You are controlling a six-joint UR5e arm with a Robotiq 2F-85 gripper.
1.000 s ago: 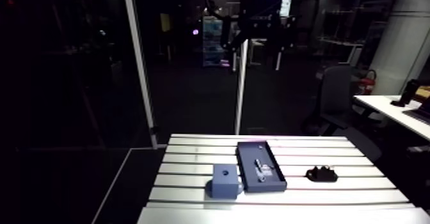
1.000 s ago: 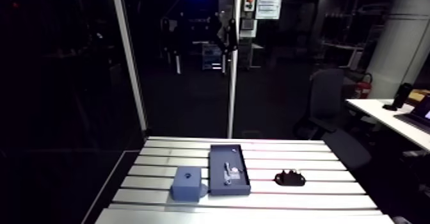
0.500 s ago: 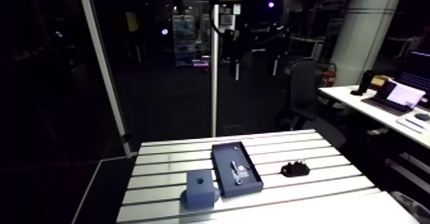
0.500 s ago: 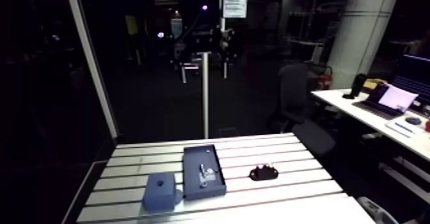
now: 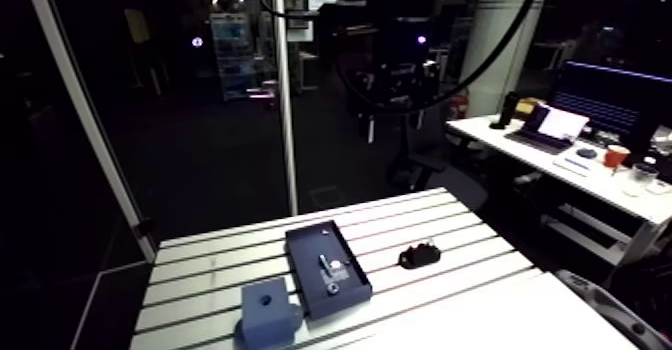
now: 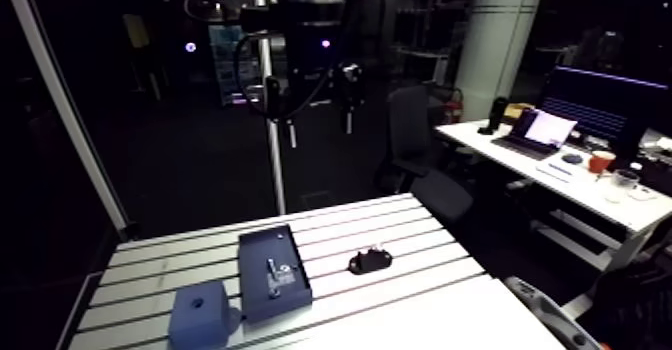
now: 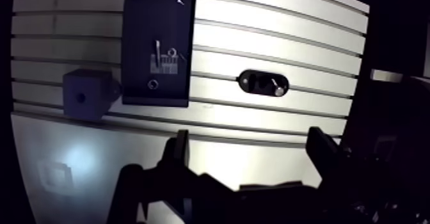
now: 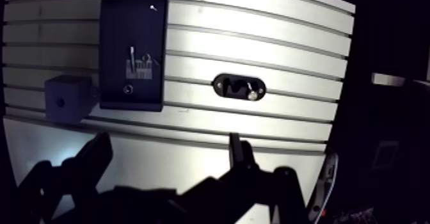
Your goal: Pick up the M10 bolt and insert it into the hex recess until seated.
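A dark flat tray [image 7: 137, 22] lies on the slotted table [image 7: 269, 28]. In it lie a slender metal bolt [image 7: 156, 49], a small ring [image 7: 171, 52] and a round part [image 7: 153, 84]. A blue block [image 7: 86, 93] with a hole in its top face [image 7: 81, 99] touches the tray's side. My gripper [image 7: 253, 153] hangs high above the table's near part, far from the tray. It is open, with nothing between its fingers [image 7: 181, 151]. In the arm view the gripper [image 6: 320, 124] hangs well above the tray [image 6: 262, 249] and the block [image 6: 200, 312].
A small black oval fixture [image 7: 262, 83] with a bright spot lies on the table beside the tray, ahead of the gripper. In the arm view this fixture [image 5: 420, 256] sits to the right of the tray. The table's edge drops to dark floor all around.
The arm view has swung and shifted, so the camera has moved with the arm. Tray, block and black fixture keep their places on the table. The gripper stays high.
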